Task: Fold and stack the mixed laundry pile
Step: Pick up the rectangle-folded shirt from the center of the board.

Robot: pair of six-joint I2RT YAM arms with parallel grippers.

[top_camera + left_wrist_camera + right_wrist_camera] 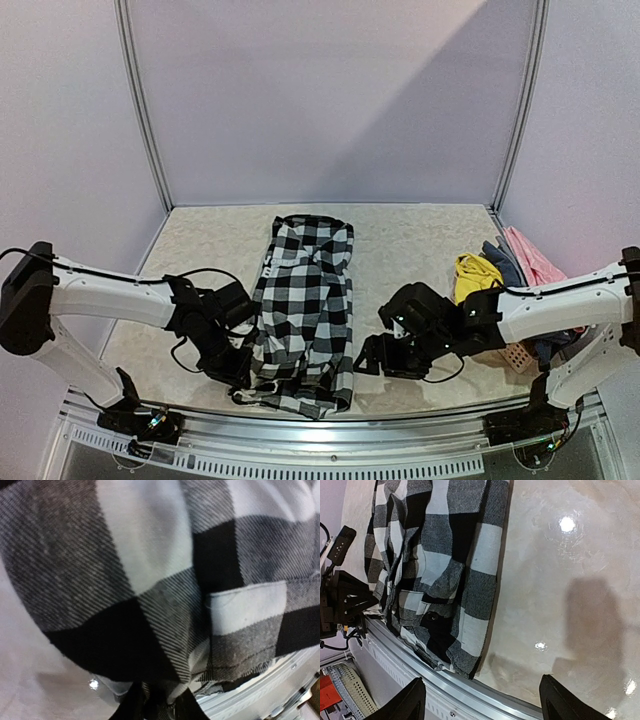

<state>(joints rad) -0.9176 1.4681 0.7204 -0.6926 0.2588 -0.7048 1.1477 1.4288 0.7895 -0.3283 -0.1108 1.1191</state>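
Checked shirt laid along the worktop centre; nothing is stacked yet.
The left pincer is pressed into its near left corner, grip not discernible; the right pincer is spread, empty. Other garments are heaped unfolded at the right edge.

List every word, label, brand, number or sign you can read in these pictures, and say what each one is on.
No text can be read in any view.
On the checked shirt: only the black-and-white check; no tag or print shows.
On the salmon basket: no label shows.
On the black module beside the shirt: pale specks, too small to read as text.
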